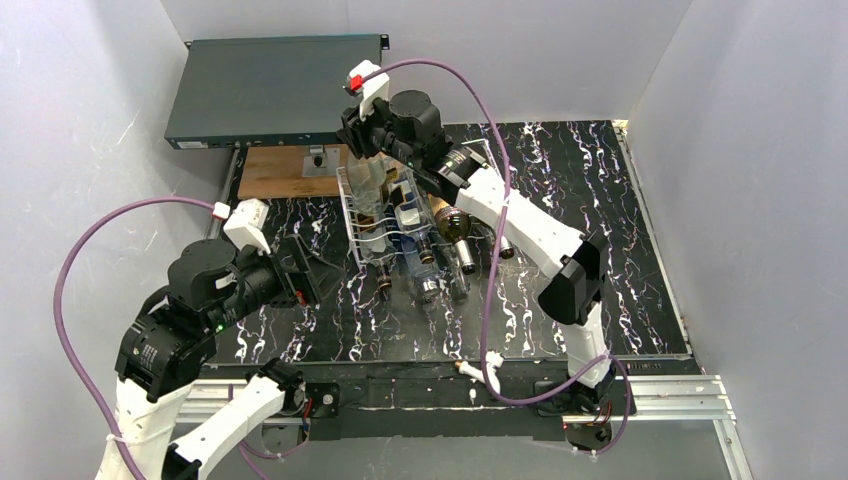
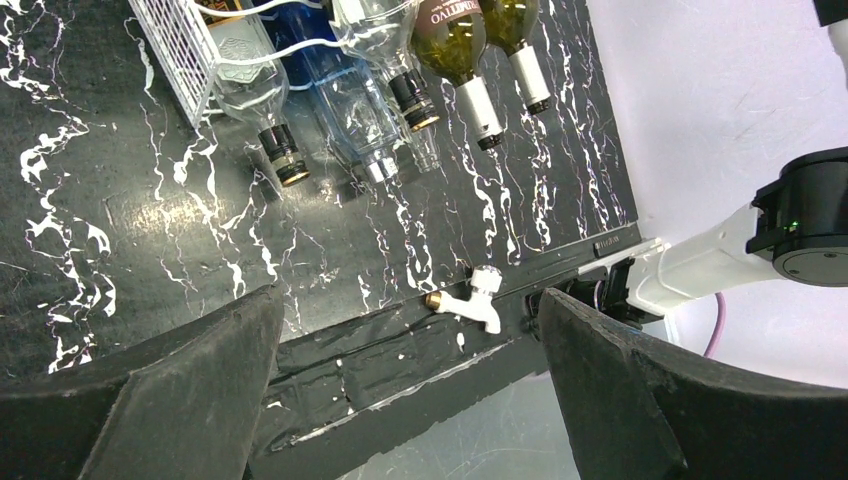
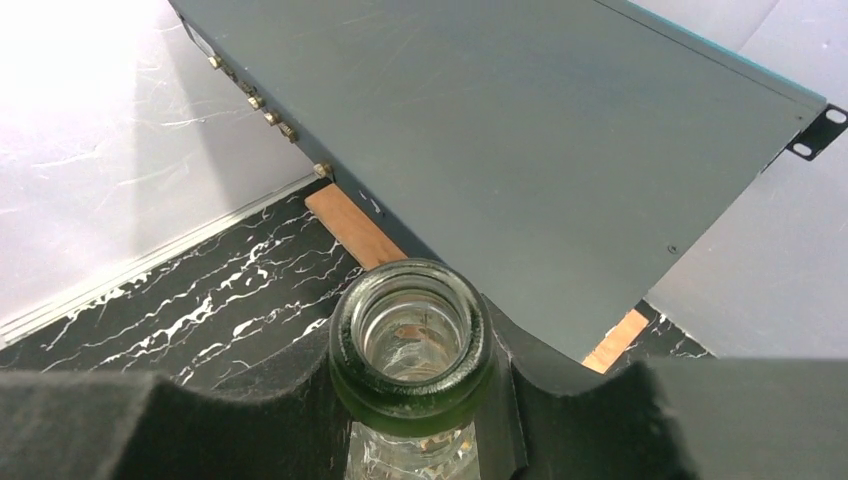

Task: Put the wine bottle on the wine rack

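Note:
The white wire wine rack (image 1: 352, 218) lies mid-table with several bottles in its slots, necks pointing to the near edge; its corner shows in the left wrist view (image 2: 175, 40). My right gripper (image 1: 366, 135) is at the rack's far end, shut on the neck of a clear wine bottle with a green lip (image 3: 410, 345). The bottle's body (image 1: 372, 182) slopes down over the rack's far left part; I cannot tell whether it rests in a slot. My left gripper (image 1: 312, 268) is open and empty over the table left of the rack (image 2: 408, 296).
A dark grey flat metal box (image 1: 270, 90) stands at the back left on a wooden board (image 1: 285, 172), just behind the right gripper (image 3: 520, 150). A small white tap (image 2: 472, 297) lies at the table's near edge (image 1: 478, 372). White walls enclose the table.

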### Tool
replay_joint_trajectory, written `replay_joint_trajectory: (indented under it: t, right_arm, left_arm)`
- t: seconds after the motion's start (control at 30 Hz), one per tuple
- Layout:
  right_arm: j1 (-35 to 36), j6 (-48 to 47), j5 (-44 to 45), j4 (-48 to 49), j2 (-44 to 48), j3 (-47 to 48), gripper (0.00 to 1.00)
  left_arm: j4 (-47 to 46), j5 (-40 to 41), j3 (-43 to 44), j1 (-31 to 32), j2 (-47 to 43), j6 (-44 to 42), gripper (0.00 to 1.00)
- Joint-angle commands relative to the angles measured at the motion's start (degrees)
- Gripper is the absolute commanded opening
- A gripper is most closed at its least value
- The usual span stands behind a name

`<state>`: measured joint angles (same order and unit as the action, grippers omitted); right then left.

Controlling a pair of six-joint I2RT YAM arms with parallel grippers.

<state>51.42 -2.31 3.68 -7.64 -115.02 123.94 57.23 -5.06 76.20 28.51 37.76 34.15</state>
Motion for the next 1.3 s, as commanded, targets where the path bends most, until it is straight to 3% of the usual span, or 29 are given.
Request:
replay_joint_trajectory:
  t: [0.0,0.5,0.73,1.0,1.27]
  right_arm:
    - [0.9,-5.7,0.9,16.9,1.5,5.4,0.01]
    - [2.1,-9.6,0.6,22.4,-4.6,9.5,0.01]
    - [3.4,-12.5,-7.0,21.1,-2.9,6.6,0.01]
    - [5.2,-20.4,-13.3,28.0,11.8,-20.3,0.01]
    - [5.9,-24.8,-21.0,28.6,21.0,-36.4,0.01]
  left_arm:
    - [1.3,0.9,2.0,0.1,0.3,-0.2,0.98]
    - [2.5,1.7,2.5,0.2,-0.1,-0.4,0.98]
    - [2.7,2.3,1.6,0.1,-0.7,-0.3,0.98]
    - [2.7,7.1,0.1,0.1,-2.9,0.9,0.98]
    - [2.1,13.7,0.3,0.1,-6.0,3.0,0.98]
